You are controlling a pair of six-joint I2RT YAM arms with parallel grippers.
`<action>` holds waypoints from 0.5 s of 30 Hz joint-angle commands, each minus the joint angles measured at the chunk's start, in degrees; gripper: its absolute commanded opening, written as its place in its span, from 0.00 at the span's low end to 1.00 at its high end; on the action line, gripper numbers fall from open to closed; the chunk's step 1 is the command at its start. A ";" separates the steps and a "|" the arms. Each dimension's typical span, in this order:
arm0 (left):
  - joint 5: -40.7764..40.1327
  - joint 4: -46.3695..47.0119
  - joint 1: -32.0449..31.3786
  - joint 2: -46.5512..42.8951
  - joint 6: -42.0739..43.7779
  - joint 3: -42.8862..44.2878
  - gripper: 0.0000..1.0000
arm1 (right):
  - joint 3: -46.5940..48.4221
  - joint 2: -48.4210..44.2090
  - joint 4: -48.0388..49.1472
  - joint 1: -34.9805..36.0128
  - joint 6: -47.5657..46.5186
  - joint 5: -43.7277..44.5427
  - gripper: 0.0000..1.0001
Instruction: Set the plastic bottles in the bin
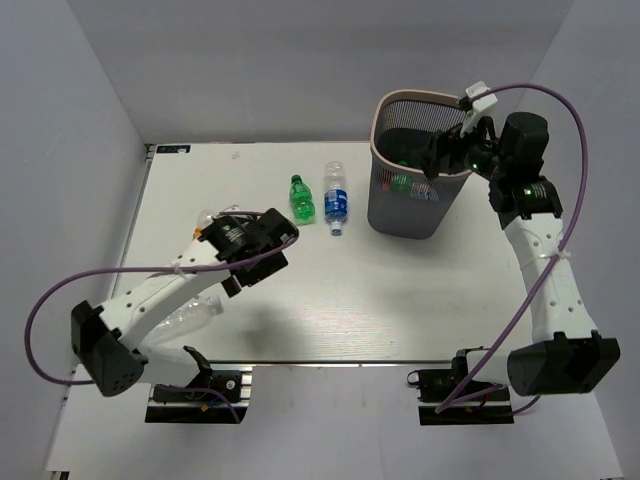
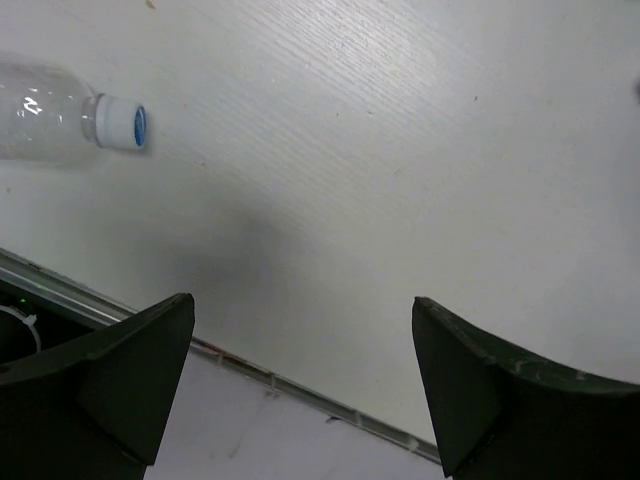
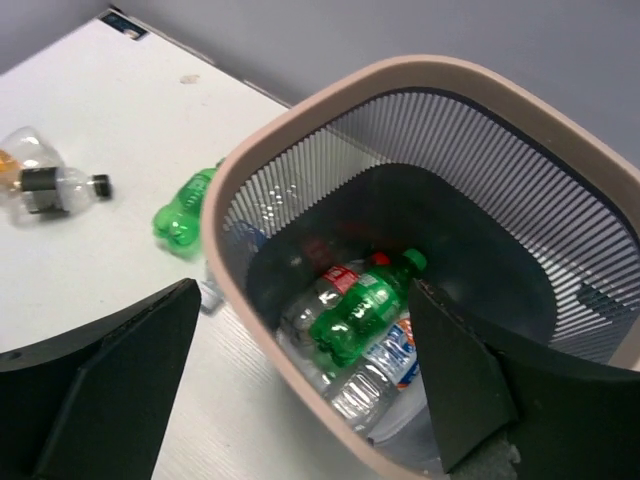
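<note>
White wood-grain table (image 1: 350, 310), pale grey walls (image 1: 250, 70). Left of the bin (image 1: 400, 215), a green bottle (image 1: 302, 197) and a blue-labelled bottle (image 1: 336, 205) lie parallel, caps pointing opposite ways; more bottles (image 3: 360, 310) lie inside it. The left gripper (image 2: 300, 305) and, above the bin, the right gripper (image 3: 305, 290) gape wide, empty.

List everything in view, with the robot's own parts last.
bin: one, dark grey mesh with beige rim, far right of table
bottles in bin: at least three, one green, the others clear with red or blue labels, lying on its bottom
green bottle: one, green, lying on table left of bin
blue-label bottle: one, clear, between green bottle and bin
clear bottle: one, clear with white-and-blue cap, near table edge by left arm
dark-banded bottle: one, clear, left part of table
table: one, white
cables: two, purple, one looping off each arm
left gripper: one, black, open over bare table
right gripper: one, black, open above bin
</note>
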 commanded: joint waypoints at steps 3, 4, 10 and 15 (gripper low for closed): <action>-9.33 -3.49 4.43 -4.94 -31.40 -5.22 0.99 | -7.54 -5.70 8.60 -0.77 1.76 -8.27 0.85; -9.34 -3.49 5.06 -4.94 -33.08 -8.10 0.99 | -8.68 -5.88 8.60 -0.86 1.94 -9.24 0.82; -9.42 -4.02 10.94 -6.09 -37.32 -14.09 0.99 | -13.69 -7.99 5.62 -1.21 -5.33 -18.88 0.62; -12.49 -4.02 16.30 -7.85 -37.32 -14.38 0.99 | -15.45 -8.52 1.14 -1.12 -10.27 -25.67 0.52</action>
